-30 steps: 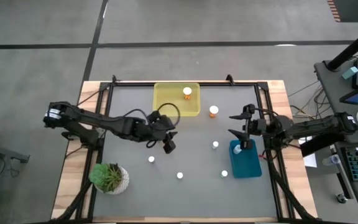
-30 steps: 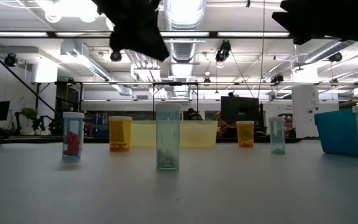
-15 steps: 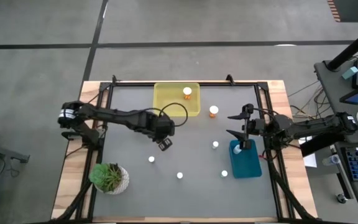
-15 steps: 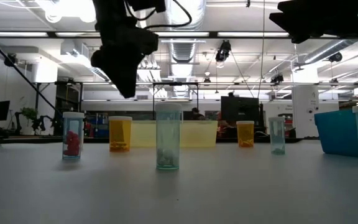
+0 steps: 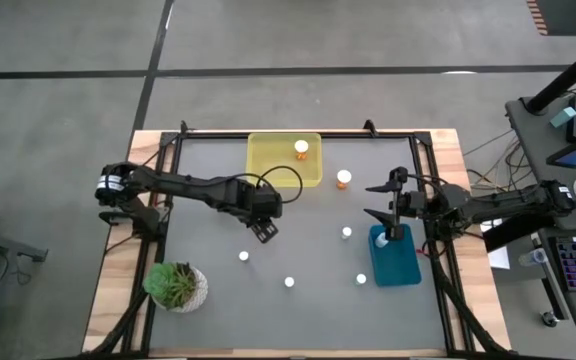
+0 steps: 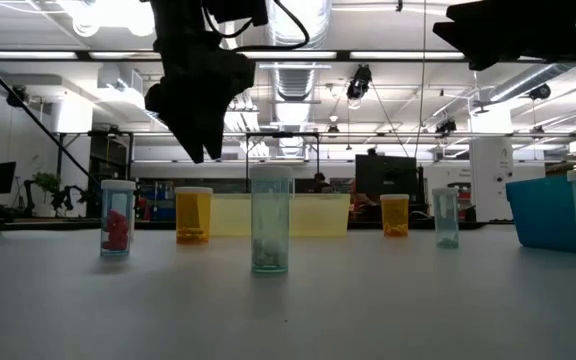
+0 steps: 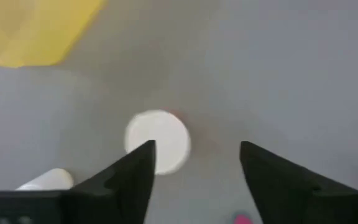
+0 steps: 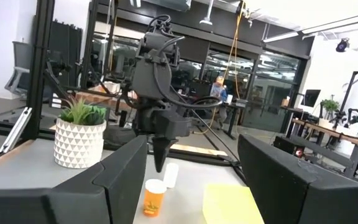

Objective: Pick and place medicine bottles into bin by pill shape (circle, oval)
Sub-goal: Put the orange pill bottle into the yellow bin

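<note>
Several white-capped medicine bottles stand upright on the grey table: an orange one [image 5: 343,179] and clear ones [image 5: 243,256], [image 5: 289,282], [image 5: 347,233], [image 5: 361,280]. One orange bottle [image 5: 301,149] stands in the yellow bin [image 5: 268,160], and another bottle [image 5: 386,240] in the blue bin [image 5: 398,265]. My left gripper [image 5: 265,229] hangs open above the table, just near of the yellow bin. In its wrist view a white cap [image 7: 157,142] lies below, beside one finger. My right gripper [image 5: 378,200] stands open over the blue bin's far end, with nothing between its fingers [image 8: 191,149].
A potted green plant [image 5: 176,285] stands at the near left corner. The low view shows a clear bottle with red pills [image 6: 117,218], an orange one [image 6: 193,215] and a clear one [image 6: 270,230] in a row. Bare grey table lies along the near edge.
My left gripper has come down and gone a little toward the table's left edge, and its arm has swung round. Its fingers now stand wider apart than before. My right arm has kept still.
</note>
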`<action>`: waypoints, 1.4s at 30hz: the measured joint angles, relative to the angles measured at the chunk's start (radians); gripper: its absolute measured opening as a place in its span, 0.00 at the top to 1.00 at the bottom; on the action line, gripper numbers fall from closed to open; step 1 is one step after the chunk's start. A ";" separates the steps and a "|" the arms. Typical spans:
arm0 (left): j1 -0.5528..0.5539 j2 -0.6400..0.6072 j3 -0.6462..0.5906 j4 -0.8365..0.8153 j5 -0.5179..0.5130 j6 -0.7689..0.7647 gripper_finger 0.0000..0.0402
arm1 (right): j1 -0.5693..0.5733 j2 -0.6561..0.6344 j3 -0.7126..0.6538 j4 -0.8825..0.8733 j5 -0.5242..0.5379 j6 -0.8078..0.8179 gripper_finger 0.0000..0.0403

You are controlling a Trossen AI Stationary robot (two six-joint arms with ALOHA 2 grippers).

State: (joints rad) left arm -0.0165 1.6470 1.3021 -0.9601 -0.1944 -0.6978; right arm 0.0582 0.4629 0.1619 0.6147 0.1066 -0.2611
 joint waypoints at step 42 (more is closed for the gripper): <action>0.017 0.114 -0.078 0.062 -0.053 -0.072 0.45 | 0.000 0.000 0.001 -0.011 0.026 -0.001 0.39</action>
State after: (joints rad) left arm 0.0006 1.7608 1.2245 -0.8980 -0.2472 -0.7700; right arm 0.0582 0.4629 0.1627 0.6041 0.1324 -0.2623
